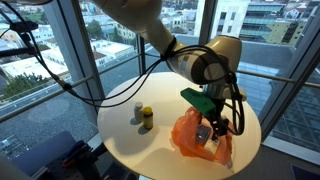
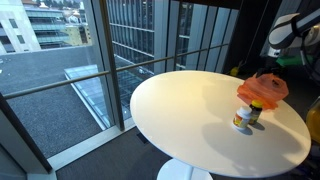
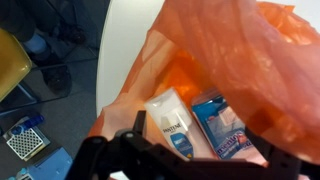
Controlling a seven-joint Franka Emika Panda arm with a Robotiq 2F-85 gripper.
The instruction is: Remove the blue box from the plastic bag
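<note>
At the window-side white desk (image 2: 185, 110), poises the end effector (image 1: 212, 128), open, over the orange plastic bag (image 1: 188, 136) to reach the blue box (image 3: 222, 125) inside beside a white bottle (image 3: 170, 122).

A plastic bag (image 1: 190, 138) sits on the table (image 1: 125, 140). A small bottle (image 1: 146, 119) stands on the table near the bag, apart from it. The end effector (image 1: 213, 128) is at the top of the bag. Inside the bag, in the wrist view, a box (image 3: 225, 128) lies just right of a bottle (image 3: 172, 125).
</note>
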